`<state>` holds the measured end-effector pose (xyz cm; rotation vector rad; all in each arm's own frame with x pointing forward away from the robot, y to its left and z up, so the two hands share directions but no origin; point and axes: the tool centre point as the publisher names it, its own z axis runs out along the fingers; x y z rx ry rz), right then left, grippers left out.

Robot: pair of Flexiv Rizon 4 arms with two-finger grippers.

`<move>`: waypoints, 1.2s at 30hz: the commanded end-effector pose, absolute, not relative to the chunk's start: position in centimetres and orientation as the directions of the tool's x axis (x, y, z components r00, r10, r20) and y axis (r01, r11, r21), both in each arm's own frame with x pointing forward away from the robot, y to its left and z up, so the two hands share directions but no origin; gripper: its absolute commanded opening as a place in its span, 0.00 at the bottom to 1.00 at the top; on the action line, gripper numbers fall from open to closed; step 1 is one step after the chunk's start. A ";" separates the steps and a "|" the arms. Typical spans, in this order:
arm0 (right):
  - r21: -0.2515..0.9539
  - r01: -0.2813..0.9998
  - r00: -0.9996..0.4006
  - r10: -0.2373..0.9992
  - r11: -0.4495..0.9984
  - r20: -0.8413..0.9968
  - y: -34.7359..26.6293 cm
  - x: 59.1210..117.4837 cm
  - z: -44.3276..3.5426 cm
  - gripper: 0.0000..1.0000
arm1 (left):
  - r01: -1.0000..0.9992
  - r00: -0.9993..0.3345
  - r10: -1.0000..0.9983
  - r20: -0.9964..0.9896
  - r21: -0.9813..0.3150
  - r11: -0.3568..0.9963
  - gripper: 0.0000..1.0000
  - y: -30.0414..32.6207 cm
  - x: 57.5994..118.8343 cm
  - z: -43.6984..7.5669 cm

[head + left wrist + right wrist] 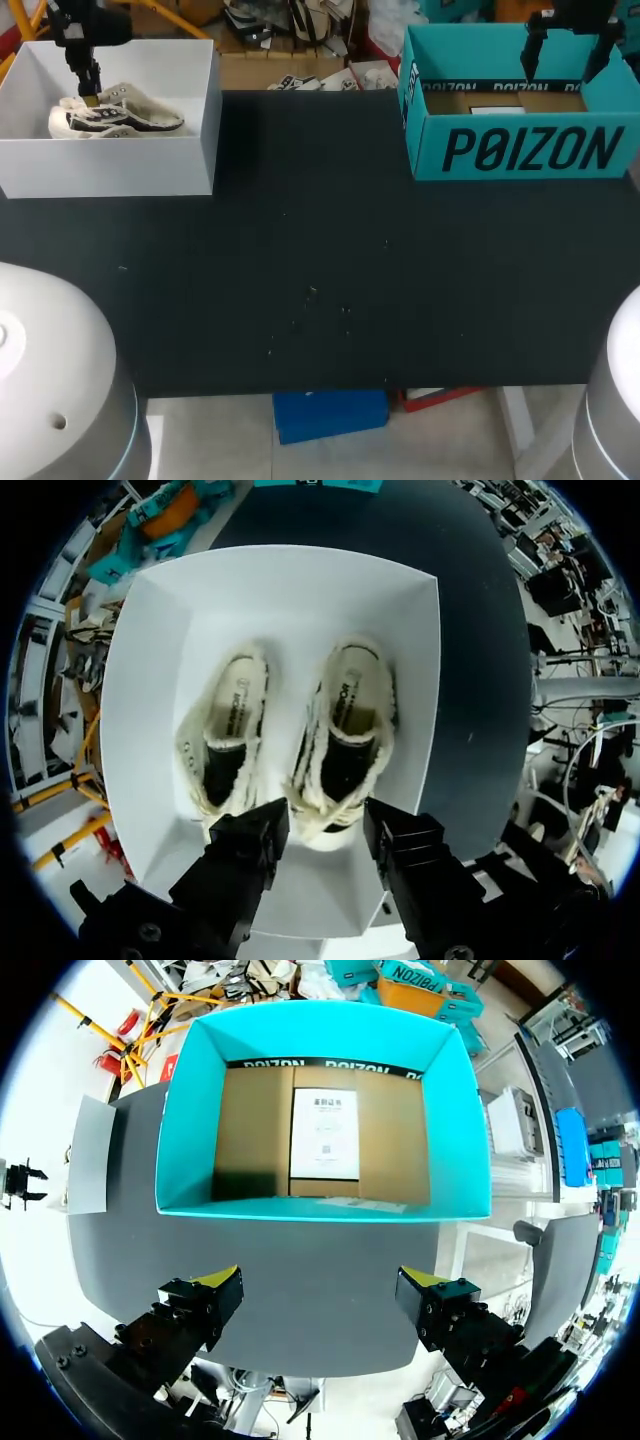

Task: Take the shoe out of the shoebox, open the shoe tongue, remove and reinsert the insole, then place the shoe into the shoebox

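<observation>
A pair of cream fleece-lined shoes lies in the white shoebox at the table's far left. My left gripper is above that shoebox. In the left wrist view my left gripper has its two fingers part open over one end of the nearer shoe, not yet shut on it. The second shoe lies alongside, untouched. My right gripper hangs open over the teal box, nothing between its fingers.
A teal box stands at the far right, its top open. Inside the teal box are a brown cardboard floor and a white paper sheet. The dark table stretches between the two boxes.
</observation>
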<state>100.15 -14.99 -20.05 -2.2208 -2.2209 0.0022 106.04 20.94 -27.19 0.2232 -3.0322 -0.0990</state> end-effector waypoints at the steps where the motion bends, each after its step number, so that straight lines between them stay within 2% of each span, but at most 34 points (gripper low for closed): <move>1: -0.002 1.000 0.000 1.000 0.000 0.000 -15.0 100.1 -20.0 1.00 | -0.128 -0.986 -0.135 0.102 0.071 0.989 0.50 20.6 106.1 -28.9; 12: -0.002 1.000 0.000 1.000 0.000 0.000 -15.0 100.1 -20.0 1.00 | -0.063 -0.993 -0.070 0.090 0.083 0.995 0.48 20.1 106.4 -32.5; 36: -0.002 1.000 0.000 1.000 0.000 0.000 -15.0 100.1 -20.0 1.00 | -0.082 -0.993 -0.089 0.080 0.087 0.993 0.42 19.7 108.5 -38.3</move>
